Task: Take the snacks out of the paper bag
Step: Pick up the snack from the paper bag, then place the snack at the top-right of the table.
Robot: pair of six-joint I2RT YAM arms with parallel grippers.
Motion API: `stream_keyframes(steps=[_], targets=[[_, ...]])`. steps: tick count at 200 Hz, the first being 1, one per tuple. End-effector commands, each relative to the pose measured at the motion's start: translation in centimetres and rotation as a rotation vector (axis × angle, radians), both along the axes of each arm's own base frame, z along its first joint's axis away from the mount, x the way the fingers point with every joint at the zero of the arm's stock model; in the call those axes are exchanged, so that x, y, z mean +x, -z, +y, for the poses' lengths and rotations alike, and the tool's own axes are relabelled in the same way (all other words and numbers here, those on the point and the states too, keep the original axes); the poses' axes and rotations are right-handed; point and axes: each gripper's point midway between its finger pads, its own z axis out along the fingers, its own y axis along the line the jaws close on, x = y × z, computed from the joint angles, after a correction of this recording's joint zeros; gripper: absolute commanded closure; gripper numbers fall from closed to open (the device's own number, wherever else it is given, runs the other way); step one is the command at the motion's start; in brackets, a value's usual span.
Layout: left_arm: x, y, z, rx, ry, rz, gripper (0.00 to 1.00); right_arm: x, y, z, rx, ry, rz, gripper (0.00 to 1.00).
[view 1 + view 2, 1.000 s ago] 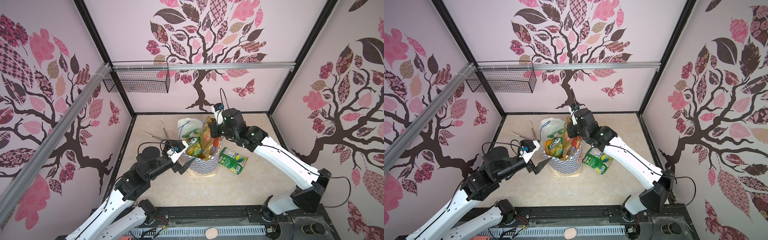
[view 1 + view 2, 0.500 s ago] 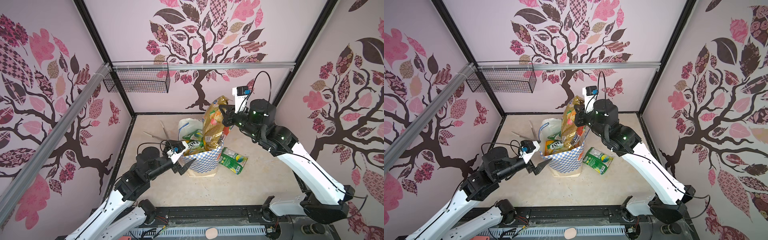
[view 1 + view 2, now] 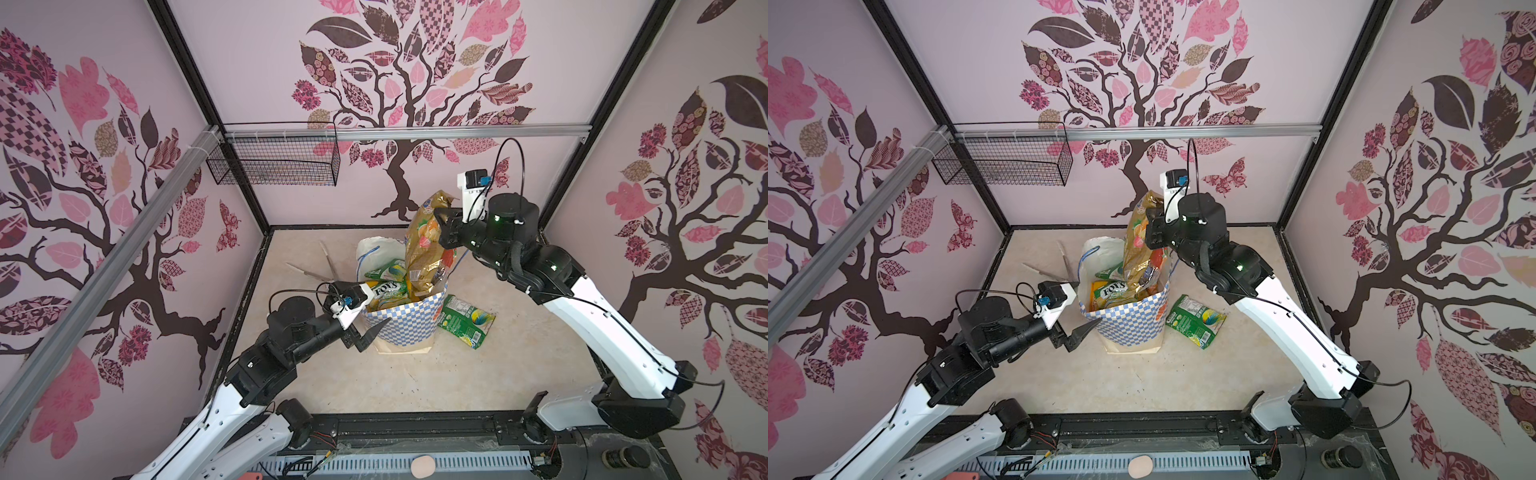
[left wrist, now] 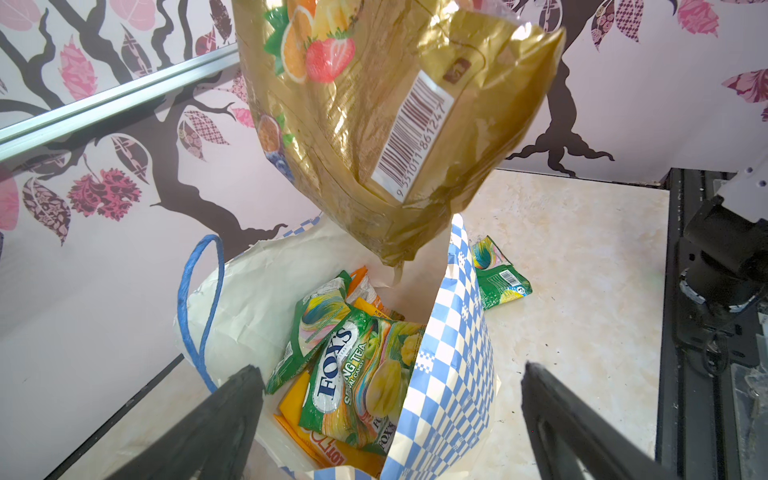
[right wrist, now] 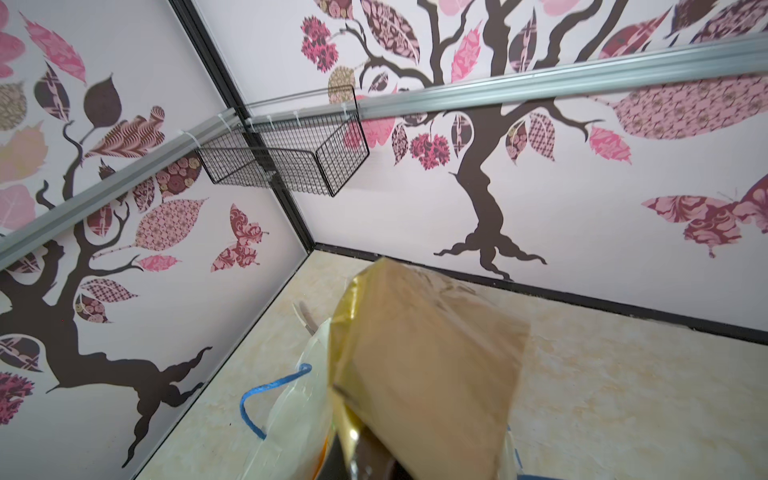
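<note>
The paper bag stands upright mid-table, its blue checkered band and a blue cord handle showing. My right gripper is shut on the upper part of a gold fruit-print snack packet, which hangs with its lower end at the bag's mouth. Inside the bag lie a green FOX'S packet and a yellow-orange one. My left gripper is open, held clear of the bag at its near left side. A green packet lies on the table right of the bag.
Metal scissors lie on the table behind and left of the bag. A black wire basket hangs on the back wall's rail at the left corner. Patterned walls enclose three sides.
My right gripper has risen out of the bag with the gold packet, lifting it until only its lower end is at the mouth. The left arm has stayed put.
</note>
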Motion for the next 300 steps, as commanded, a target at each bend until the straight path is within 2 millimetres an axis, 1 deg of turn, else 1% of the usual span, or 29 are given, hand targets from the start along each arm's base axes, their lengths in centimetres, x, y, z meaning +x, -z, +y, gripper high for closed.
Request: stream_keyframes(steps=[1, 12, 33, 61, 81, 106, 120, 139, 162, 179, 188, 211, 222, 231, 247, 271, 286, 300], targets=[[-1.2, -0.2, -1.4, -0.044, 0.104, 0.018, 0.01, -3.4, -11.0, -4.4, 0.217, 0.057, -0.251, 1.00], [-1.9, -0.5, -2.0, -0.069, 0.148, 0.025, 0.01, -4.3, -12.0, -5.8, 0.233, 0.082, -0.274, 1.00], [-2.2, -0.4, -2.7, -0.084, 0.172, 0.047, 0.01, -6.7, -13.8, -8.3, 0.275, 0.098, -0.309, 1.00], [-2.0, 0.1, -3.3, -0.074, 0.179, 0.075, 0.02, -9.2, -14.4, -11.7, 0.301, 0.152, -0.315, 1.00], [-1.9, 0.3, -3.2, -0.063, 0.173, 0.071, 0.02, -10.6, -13.8, -14.7, 0.297, 0.236, -0.320, 1.00], [-1.6, 0.6, -2.8, -0.039, 0.146, 0.050, 0.02, -11.7, -12.2, -17.9, 0.263, 0.346, -0.313, 1.00], [-1.6, 0.7, -2.7, -0.027, 0.146, 0.043, 0.02, -11.9, -10.9, -19.1, 0.238, 0.396, -0.296, 1.00], [-2.4, 0.8, -3.2, -0.029, 0.199, 0.049, 0.02, -11.8, -8.8, -19.7, 0.211, 0.435, -0.264, 1.00], [-3.1, 1.1, -4.0, -0.033, 0.267, 0.077, 0.02, -10.8, -5.4, -19.6, 0.172, 0.475, -0.213, 1.00], [-3.4, 1.2, -4.5, -0.040, 0.297, 0.096, 0.02, -9.4, -2.7, -19.1, 0.120, 0.515, -0.181, 1.00], [-3.6, 1.2, -4.6, -0.044, 0.308, 0.101, 0.02, -8.6, -1.2, -18.8, 0.079, 0.544, -0.166, 1.00], [-3.8, 1.3, -4.8, -0.049, 0.324, 0.112, 0.02, -6.4, 1.8, -18.5, -0.029, 0.617, -0.150, 1.00], [-3.8, 1.2, -4.8, -0.048, 0.323, 0.111, 0.02, -5.1, 3.3, -18.5, -0.048, 0.633, -0.126, 1.00], [-3.6, 1.3, -4.7, -0.046, 0.316, 0.112, 0.02, -3.9, 4.7, -18.6, -0.024, 0.622, -0.081, 1.00], [-3.1, 1.4, -4.5, -0.040, 0.281, 0.108, 0.01, -1.5, 7.5, -19.4, 0.036, 0.605, 0.013, 1.00], [-2.6, 1.5, -4.2, -0.033, 0.251, 0.099, 0.01, 1.6, 11.8, -21.6, 0.091, 0.640, 0.121, 1.00], [-2.5, 1.4, -4.1, -0.034, 0.241, 0.091, 0.01, 2.8, 13.6, -23.3, 0.089, 0.699, 0.148, 1.00], [-2.5, 1.4, -4.0, -0.034, 0.232, 0.087, 0.01, 3.6, 14.9, -25.3, 0.101, 0.778, 0.173, 1.00]])
